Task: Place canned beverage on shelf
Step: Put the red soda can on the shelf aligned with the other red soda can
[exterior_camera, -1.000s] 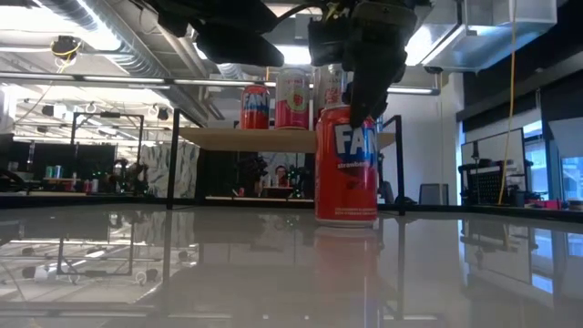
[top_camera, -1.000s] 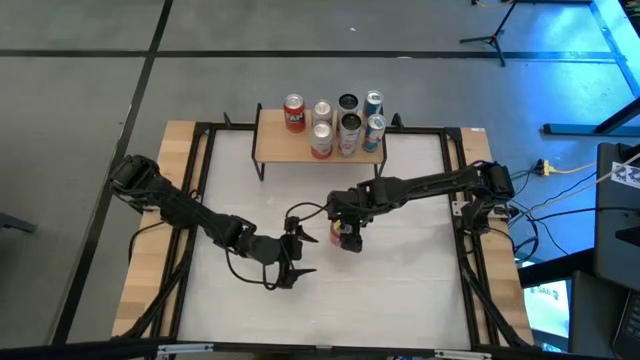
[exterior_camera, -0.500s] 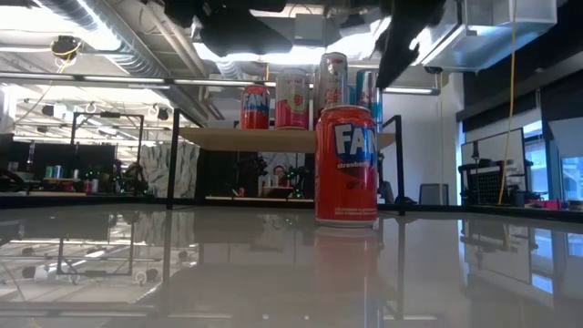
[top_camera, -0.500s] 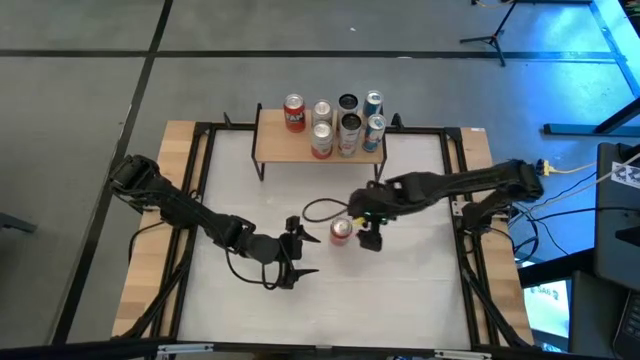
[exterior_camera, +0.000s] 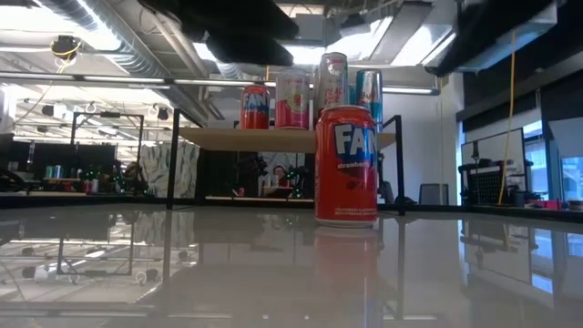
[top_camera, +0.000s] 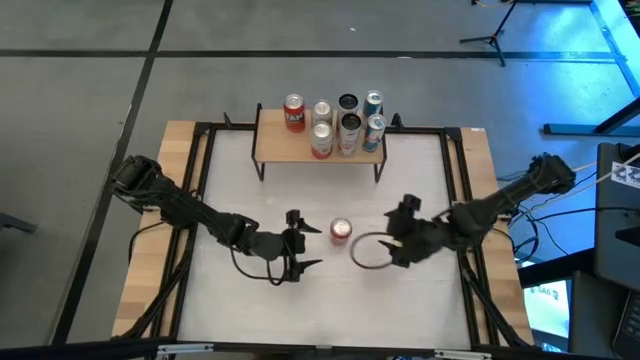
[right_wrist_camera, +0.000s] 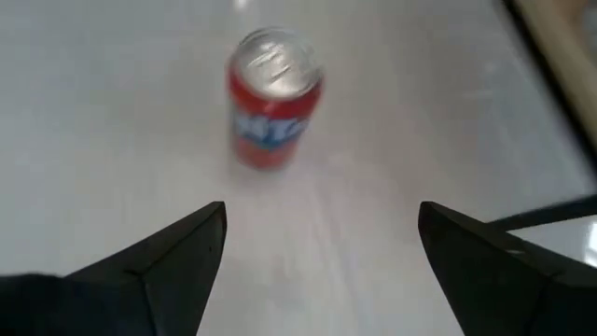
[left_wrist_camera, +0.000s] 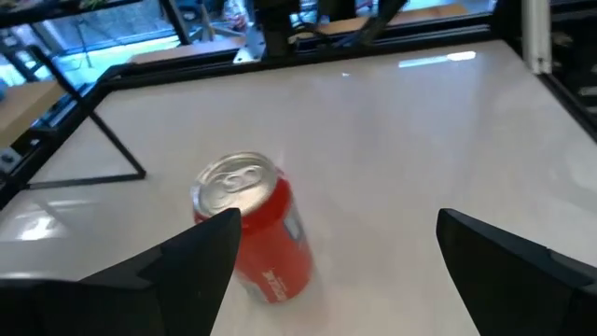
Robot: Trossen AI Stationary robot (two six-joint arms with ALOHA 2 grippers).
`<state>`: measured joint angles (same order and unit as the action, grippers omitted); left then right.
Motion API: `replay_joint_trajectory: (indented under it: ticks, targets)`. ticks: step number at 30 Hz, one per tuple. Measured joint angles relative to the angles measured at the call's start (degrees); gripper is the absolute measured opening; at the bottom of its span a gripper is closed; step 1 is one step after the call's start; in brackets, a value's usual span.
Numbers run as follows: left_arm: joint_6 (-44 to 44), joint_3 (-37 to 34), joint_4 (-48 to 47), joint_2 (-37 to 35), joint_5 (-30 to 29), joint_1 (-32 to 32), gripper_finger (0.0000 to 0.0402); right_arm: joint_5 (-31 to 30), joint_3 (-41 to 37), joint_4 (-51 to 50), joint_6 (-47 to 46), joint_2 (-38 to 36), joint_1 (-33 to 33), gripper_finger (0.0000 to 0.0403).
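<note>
1. Can (top_camera: 341, 231) stands upright on the white desk (top_camera: 400, 310), alone near the middle, well apart from the shelf (top_camera: 272, 146) at the far edge. No claw touches it.

2. Left claw (top_camera: 301, 246) sits just beside the can on the left arm's side, fingers spread wide and empty; in its wrist view the can (left_wrist_camera: 253, 226) shows between the two dark fingers (left_wrist_camera: 191, 261) but nearer one of them.

3. Right claw (top_camera: 398, 238) hangs off to the other side, near but clear of the can, also released and empty; its wrist view looks down on the can (right_wrist_camera: 271, 96) ahead of the parted fingers (right_wrist_camera: 159, 257).

4. Handling, as I judge it: a thin metal can, stiff enough if full, smooth and rather slippery, easy to tip since it is tall and narrow. Best taken round the middle of the body, fingers on opposite sides, squeezed only firmly enough to lift. Whether it is full or empty I cannot tell.

5. Shelf already holds seven cans (top_camera: 345, 122), crowded toward its right half; the left part of the board looks free.

6. Hard to make out: in the low view the can (exterior_camera: 346, 164) hides part of the shelf (exterior_camera: 273, 138) and of the cans behind it, and the arms are only dark shapes cut off at the top. A loop of cable (top_camera: 368, 250) hangs in the air by the right claw.
</note>
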<state>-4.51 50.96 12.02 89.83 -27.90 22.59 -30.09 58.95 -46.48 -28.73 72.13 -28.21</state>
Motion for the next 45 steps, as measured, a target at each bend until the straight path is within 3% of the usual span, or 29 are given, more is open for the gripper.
replay_joint_trajectory:
  ticks: [5, 10, 15, 20, 28, 34, 45]
  targets:
    - [-4.0, 0.0, 1.4, 1.9, 5.2, -3.9, 0.035, -2.4, -14.0, 18.9, 1.6, -8.5, -5.1, 0.0349]
    - [-7.4, 3.3, -1.5, 2.5, 14.4, -10.4, 0.035, -6.4, -23.9, 39.6, 15.2, -14.3, -7.2, 0.0349]
    - [-7.4, 9.2, -6.2, 2.4, 20.9, -13.2, 0.035, -6.4, -28.0, 53.0, 27.2, -16.2, -7.1, 0.0349]
    - [-1.6, 10.6, -6.4, 2.4, 23.8, -13.3, 0.035, -6.4, -26.7, 53.5, 30.5, -16.3, -7.1, 0.0349]
    - [0.5, 10.6, -9.4, 2.4, 28.3, -13.6, 0.035, -6.3, -25.6, 54.4, 30.7, -16.2, -6.6, 0.0349]
    - [0.6, 10.6, -10.8, 2.4, 23.5, -13.7, 0.0351, -6.3, -25.6, 55.2, 30.7, -15.5, -6.6, 0.0349]
    - [2.7, 10.6, -9.3, 2.4, 19.8, -13.5, 0.0351, -6.4, -25.6, 56.1, 30.6, -13.1, -6.6, 0.0349]
